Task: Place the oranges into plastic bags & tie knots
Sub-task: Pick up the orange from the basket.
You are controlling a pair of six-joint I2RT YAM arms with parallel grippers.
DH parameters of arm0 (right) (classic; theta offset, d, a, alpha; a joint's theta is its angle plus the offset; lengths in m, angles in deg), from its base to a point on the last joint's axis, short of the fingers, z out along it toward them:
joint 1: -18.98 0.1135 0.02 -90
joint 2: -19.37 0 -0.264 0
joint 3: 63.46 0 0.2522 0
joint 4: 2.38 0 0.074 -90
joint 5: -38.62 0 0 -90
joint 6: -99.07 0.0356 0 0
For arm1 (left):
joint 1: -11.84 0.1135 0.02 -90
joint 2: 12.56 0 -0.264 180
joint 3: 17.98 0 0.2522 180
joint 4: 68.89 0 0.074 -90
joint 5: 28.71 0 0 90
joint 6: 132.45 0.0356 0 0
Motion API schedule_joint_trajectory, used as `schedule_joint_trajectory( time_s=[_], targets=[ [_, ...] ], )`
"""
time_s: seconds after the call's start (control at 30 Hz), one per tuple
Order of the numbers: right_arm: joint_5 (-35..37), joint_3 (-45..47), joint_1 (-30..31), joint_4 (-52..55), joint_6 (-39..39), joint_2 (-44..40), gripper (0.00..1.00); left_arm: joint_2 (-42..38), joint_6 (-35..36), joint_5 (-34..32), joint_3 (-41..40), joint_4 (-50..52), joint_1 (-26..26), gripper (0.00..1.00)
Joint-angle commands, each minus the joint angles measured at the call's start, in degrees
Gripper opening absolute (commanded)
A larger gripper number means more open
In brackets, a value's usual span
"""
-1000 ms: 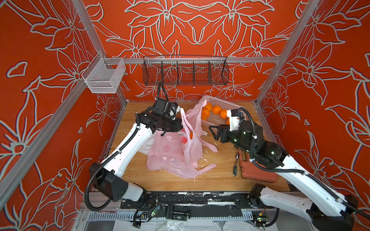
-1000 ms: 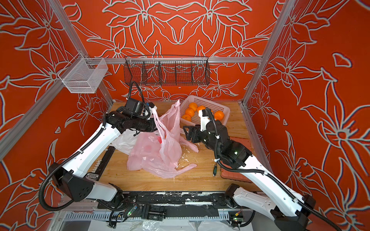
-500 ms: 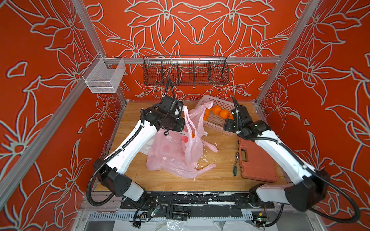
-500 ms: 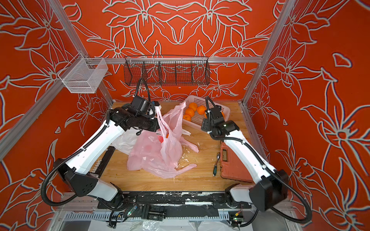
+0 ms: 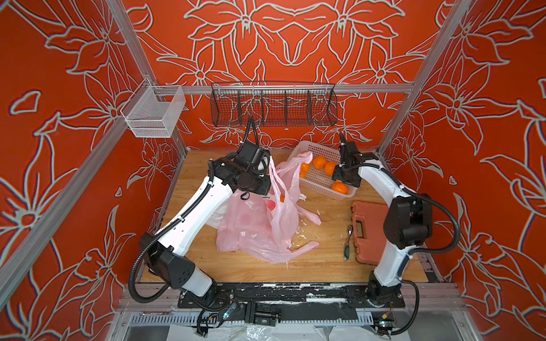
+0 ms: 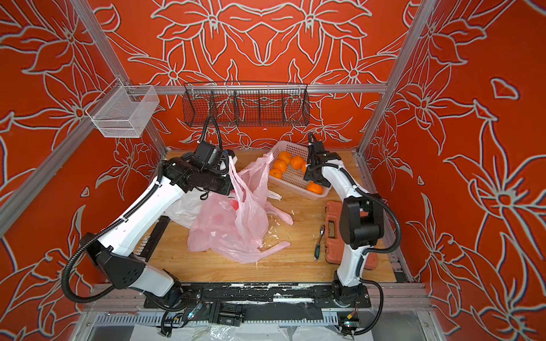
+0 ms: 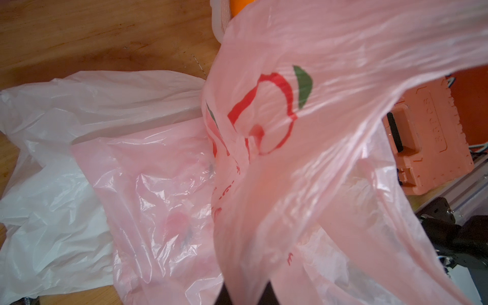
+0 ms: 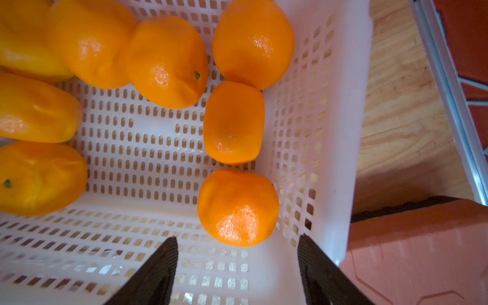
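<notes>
Several oranges [image 8: 166, 60] lie in the white perforated basket [image 8: 330, 132] at the back right, seen in both top views [image 5: 319, 162] [image 6: 285, 156]. My right gripper [image 8: 237, 237] hangs open just above the orange [image 8: 237, 208] in the basket's near corner, not touching it. My left gripper [image 7: 244, 287] is shut on a handle of a pink plastic bag [image 7: 290, 132], holding it up left of the basket [image 5: 270, 165]. A small orange patch [image 5: 282, 198] shows through this bag. A second pink bag [image 7: 158, 184] and a white bag [image 7: 66, 132] lie flat beneath. No knots show.
An orange tool case [image 5: 366, 230] and a ratchet [image 5: 347, 242] lie on the wooden table at the right, close to my right arm. A black wire basket [image 5: 273, 107] and a white mesh basket [image 5: 153, 115] hang on the back rail.
My right arm has swung from the bag's mouth back over the basket and come down toward its near corner. The left gripper has kept hold of the handle, shifting slightly.
</notes>
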Motion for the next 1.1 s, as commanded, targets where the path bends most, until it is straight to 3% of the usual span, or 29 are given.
schedule_joint_trajectory(
  time_s=[0.0,0.4,0.67,1.07],
  targets=[
    [-0.7,-4.2,-0.3,4.2,-0.8,3.4,0.74,-0.6,0.7,-0.5,0.2,0.9,-0.1,0.0],
    [-6.2,-10.2,-0.4,10.7,-1.6,11.8,0.8,-1.6,0.8,-0.6,-1.7,0.7,-0.1,0.0],
    [-5.3,-10.2,-0.3,12.3,-1.8,14.6,0.79,-1.7,0.5,0.0,-2.4,0.2,-0.1,0.0],
    [-6.1,-8.4,-0.3,9.4,-1.5,14.6,0.66,-2.7,0.2,-0.3,-3.6,-0.3,-0.1,0.0]
  ],
)
